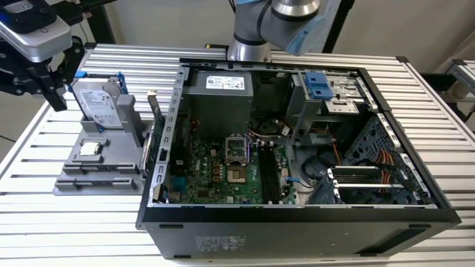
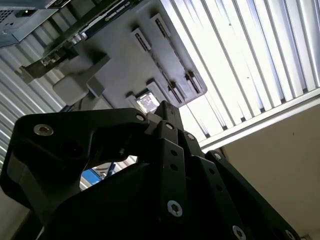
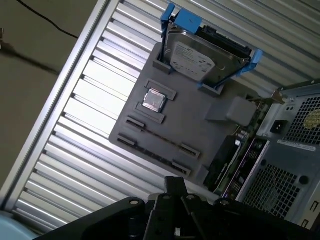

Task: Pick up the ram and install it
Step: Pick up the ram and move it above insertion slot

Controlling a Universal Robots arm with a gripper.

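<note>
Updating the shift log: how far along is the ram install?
Done: nothing visible; the motherboard's memory slots look empty. In hand: the gripper hovers by the gray parts holder, where a thin edge-on strip, likely the ram, sits. Left: pick-up and seating.

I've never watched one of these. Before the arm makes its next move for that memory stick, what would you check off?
1. Gripper clear of the computer case: ok, it hangs beside the hard drive.
2. Case open: ok, motherboard exposed.
3. Memory slots empty: ok.
4. Ram located: cannot tell; a thin dark strip in the gray holder may be it.
</note>
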